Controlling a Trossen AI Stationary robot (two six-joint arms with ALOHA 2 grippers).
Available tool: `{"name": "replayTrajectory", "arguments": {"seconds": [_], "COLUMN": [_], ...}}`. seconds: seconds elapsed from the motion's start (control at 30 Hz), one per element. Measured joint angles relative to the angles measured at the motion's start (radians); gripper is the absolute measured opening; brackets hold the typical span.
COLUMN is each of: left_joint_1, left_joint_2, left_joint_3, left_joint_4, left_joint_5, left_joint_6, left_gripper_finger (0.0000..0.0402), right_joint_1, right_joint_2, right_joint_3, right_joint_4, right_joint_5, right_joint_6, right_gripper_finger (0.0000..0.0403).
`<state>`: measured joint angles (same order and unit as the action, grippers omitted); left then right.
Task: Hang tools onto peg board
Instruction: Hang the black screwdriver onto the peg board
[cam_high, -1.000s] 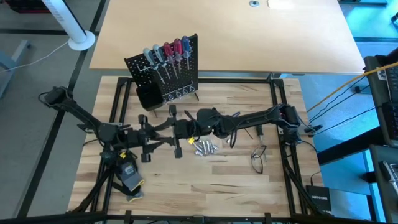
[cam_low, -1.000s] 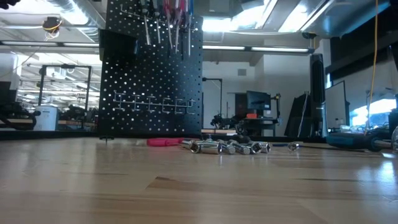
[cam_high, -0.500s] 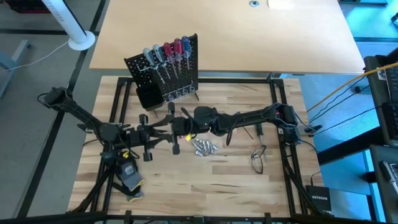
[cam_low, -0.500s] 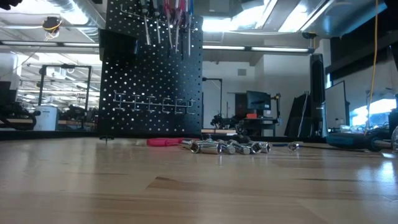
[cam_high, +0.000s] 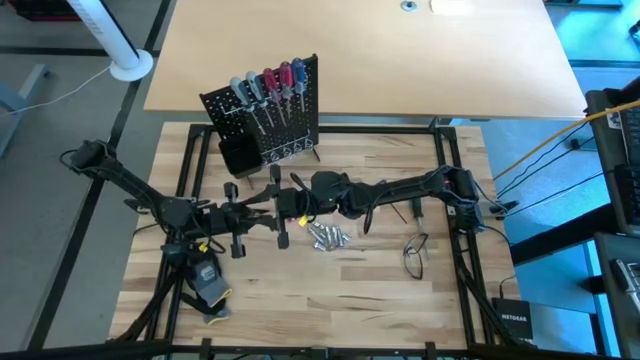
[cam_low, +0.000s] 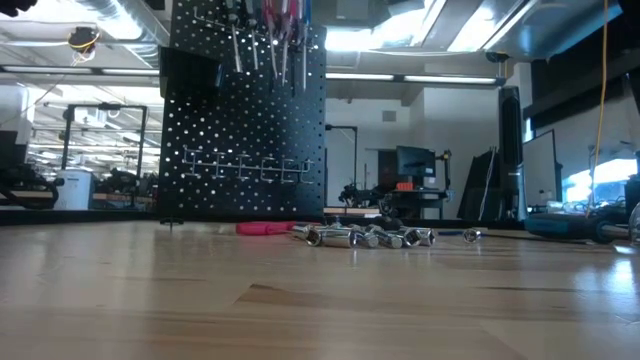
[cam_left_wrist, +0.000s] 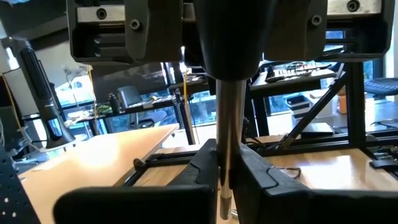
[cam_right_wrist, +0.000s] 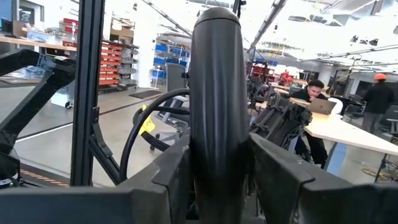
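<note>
A handover above the worktop (cam_high: 380, 290): the left gripper (cam_left_wrist: 225, 177) had its jaws shut on the shaft of a black-handled screwdriver (cam_right_wrist: 214, 106), whose handle sat between the right gripper's (cam_high: 300, 195) part-open jaws. Next, presumably, came transfer to the peg board (cam_high: 262, 125).

Black perforated peg board (cam_high: 262, 125); red, blue, grey screwdriver handles (cam_high: 268, 82).

Both arms are dark, almost black, built of slim tube links joined by bulkier rounded joints. The left arm (cam_high: 150, 195) carries a small yellow mark near its base, and another yellow spot shows where the two arms meet. Black cables loop along the right arm (cam_high: 420, 188). The left wrist housing shows round screw heads.
</note>
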<state>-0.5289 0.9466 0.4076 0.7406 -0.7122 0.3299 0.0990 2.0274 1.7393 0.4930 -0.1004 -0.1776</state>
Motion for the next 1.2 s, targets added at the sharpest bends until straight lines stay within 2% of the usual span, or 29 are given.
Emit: {"name": "replayTrajectory", "arguments": {"seconds": [0.17,0.27,0.5,0.6,0.67,0.93,1.2], "left_joint_1": [-0.002,-0.003,-0.003,-0.003,-0.003,-0.010,-0.028], "left_joint_2": [-0.015,-0.036,-0.107,-0.129,-0.129,-0.129,-0.129], "left_joint_3": [0.000,0.000,0.000,0.000,0.000,0.000,0.000], "left_joint_4": [-0.009,-0.048,-0.120,-0.131,-0.135,-0.123,-0.099], "left_joint_5": [0.000,-0.004,-0.007,-0.008,-0.008,-0.009,-0.009], "left_joint_6": [-0.002,-0.010,-0.047,-0.062,-0.061,-0.066,-0.060], "left_gripper_finger": [0.0013,0.0011,0.0012,0.0012,0.0009,0.0012,0.0009], "right_joint_1": [-0.001,-0.001,-0.002,0.007,0.013,0.033,0.032], "right_joint_2": [-0.001,-0.029,-0.186,-0.204,-0.200,-0.120,-0.031], "right_joint_3": [0.000,0.000,0.004,0.003,0.000,0.001,0.000], "right_joint_4": [-0.014,-0.085,-0.481,-0.650,-0.701,-0.666,-0.490], "right_joint_5": [0.015,0.044,0.115,0.146,0.181,0.195,0.192], "right_joint_6": [0.035,0.020,0.035,0.066,0.068,0.066,0.050], "right_gripper_finger": [0.0191,0.0212,0.0231,0.0229,0.0225,0.0210,0.0200]}}
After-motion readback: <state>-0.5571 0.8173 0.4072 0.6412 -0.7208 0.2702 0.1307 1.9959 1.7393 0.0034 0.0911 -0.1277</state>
